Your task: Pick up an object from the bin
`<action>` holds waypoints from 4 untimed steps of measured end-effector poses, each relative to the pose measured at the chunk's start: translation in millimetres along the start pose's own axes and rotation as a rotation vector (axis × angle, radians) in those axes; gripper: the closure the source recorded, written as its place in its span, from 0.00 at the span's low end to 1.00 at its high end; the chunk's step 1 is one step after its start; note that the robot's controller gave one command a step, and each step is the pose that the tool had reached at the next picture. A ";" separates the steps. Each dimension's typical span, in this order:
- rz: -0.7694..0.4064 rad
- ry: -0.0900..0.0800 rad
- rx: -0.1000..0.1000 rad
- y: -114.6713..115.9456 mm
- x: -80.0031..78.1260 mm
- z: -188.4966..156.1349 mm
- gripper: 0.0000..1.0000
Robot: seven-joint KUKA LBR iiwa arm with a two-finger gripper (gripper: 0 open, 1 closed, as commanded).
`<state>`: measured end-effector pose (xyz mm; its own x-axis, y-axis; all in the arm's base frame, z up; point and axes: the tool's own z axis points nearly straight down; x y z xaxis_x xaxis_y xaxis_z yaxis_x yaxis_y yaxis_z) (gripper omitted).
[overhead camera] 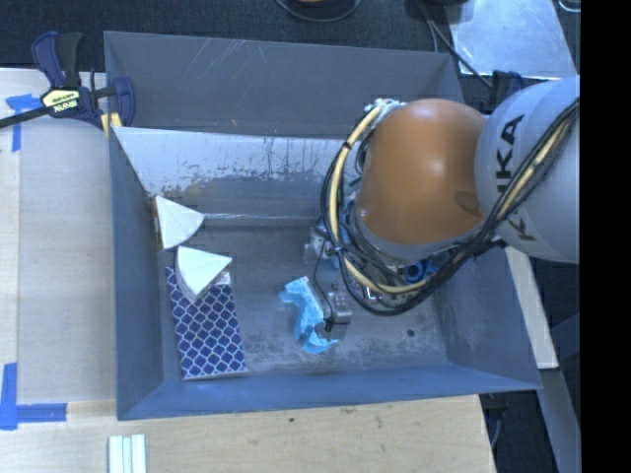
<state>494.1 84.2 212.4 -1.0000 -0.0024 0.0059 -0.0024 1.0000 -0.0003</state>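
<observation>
A crumpled light-blue piece (307,313) lies on the bin floor near the front middle. My gripper (333,308) reaches down right beside it, its fingertips at the blue piece's right edge and touching or nearly touching it. Whether the fingers close round the piece is hidden by the wrist above.
At the bin's left lie a blue-and-white patterned flat pack (209,331), a white wedge (201,267) resting on its top end, and another white wedge (175,222) against the left wall. The orange dome and cables of the arm cover the bin's right half.
</observation>
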 end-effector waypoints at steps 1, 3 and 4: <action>0.003 -0.009 -0.001 -0.4 -1.7 -4.3 0.00; -0.165 -0.005 0.000 -5.2 -16.1 94.1 0.00; -0.279 -0.002 0.000 -3.7 -49.1 142.4 0.00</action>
<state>542.4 80.6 69.8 -0.9606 -0.2777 0.0039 -0.2777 0.9607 0.0009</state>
